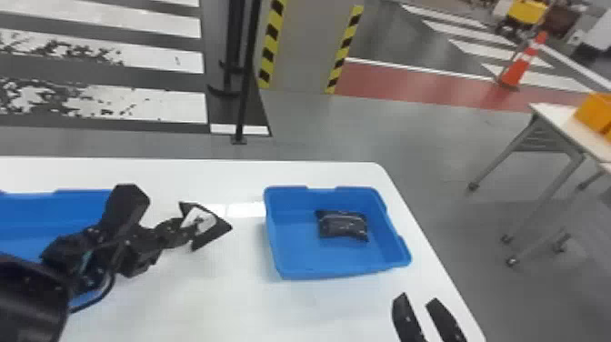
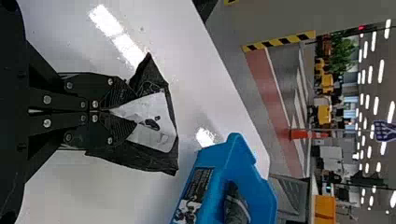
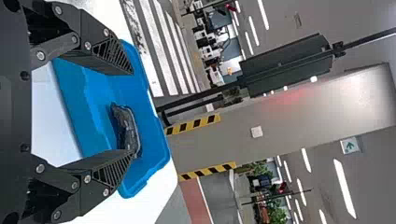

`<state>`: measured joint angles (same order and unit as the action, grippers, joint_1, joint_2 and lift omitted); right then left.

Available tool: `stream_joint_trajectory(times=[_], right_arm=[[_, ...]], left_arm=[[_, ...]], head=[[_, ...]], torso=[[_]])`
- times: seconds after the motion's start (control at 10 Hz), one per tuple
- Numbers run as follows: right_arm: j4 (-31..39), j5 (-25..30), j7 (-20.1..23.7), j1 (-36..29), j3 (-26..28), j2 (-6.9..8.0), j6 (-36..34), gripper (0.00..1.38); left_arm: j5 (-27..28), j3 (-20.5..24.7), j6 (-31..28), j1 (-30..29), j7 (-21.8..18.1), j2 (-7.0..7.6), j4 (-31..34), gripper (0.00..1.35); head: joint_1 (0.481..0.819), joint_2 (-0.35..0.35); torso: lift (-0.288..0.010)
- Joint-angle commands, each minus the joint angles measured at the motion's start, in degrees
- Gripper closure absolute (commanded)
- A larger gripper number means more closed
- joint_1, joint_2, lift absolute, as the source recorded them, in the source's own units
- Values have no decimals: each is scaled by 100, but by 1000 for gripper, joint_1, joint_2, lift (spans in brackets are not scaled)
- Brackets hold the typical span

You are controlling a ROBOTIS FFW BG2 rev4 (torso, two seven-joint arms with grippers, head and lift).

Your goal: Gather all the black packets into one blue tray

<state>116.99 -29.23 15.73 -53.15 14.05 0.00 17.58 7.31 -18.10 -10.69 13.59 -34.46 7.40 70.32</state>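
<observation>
Big and black, the left arm (image 1: 27,300) comes in at the bottom left of the head view. At its end, the left tool (image 1: 185,229) is narrow, with its two fingers pinched on a black packet (image 1: 222,227). That packet has a white patch on it, and its ends stick out past the fingers. It is over the white tabletop (image 1: 204,300), between two blue trays and apart from the one on the right.

The right blue tray (image 1: 295,268) sits near the side edge of the tabletop. One more packet (image 1: 343,225) lies flat inside it, on the bottom, and it is black too. The other blue tray (image 1: 86,207) is at the left, partly hidden behind the left arm.

Down at the bottom right is the right tool (image 1: 418,298). Its fingers are wide apart, with nothing between them, and it is nearer than the right blue tray.

Past the tabletop there is a gray floor with white stripes, a black pole (image 1: 247,72) and an orange cone (image 1: 518,68). Off to the right, an orange bin (image 1: 595,111) sits on another table (image 1: 552,118).
</observation>
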Motion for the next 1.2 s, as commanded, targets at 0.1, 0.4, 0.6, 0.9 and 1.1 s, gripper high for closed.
stream_joint_trajectory(times=[0.1,0.4,0.6,0.9,1.1], right_arm=[[22,-2,0,-28,0,0,0,464],[22,-14,0,-42,-11,0,0,466],[22,-25,0,-42,-46,0,0,464],[-6,-25,0,-14,-80,0,0,464],[-6,9,0,0,-91,0,0,464]], left_arm=[[161,770,-295,-908,-61,139,1975,1208],[492,2336,-844,-2371,-202,78,4154,1208],[503,3021,-731,-2751,-325,51,4478,1208],[481,3512,-731,-2990,-360,25,4478,1033],[378,3730,-647,-3271,-342,-54,4478,28]], head=[[695,-350],[695,-291],[695,-188],[695,-74],[695,-36]], torso=[[-110],[-110],[-110],[-110],[-110]])
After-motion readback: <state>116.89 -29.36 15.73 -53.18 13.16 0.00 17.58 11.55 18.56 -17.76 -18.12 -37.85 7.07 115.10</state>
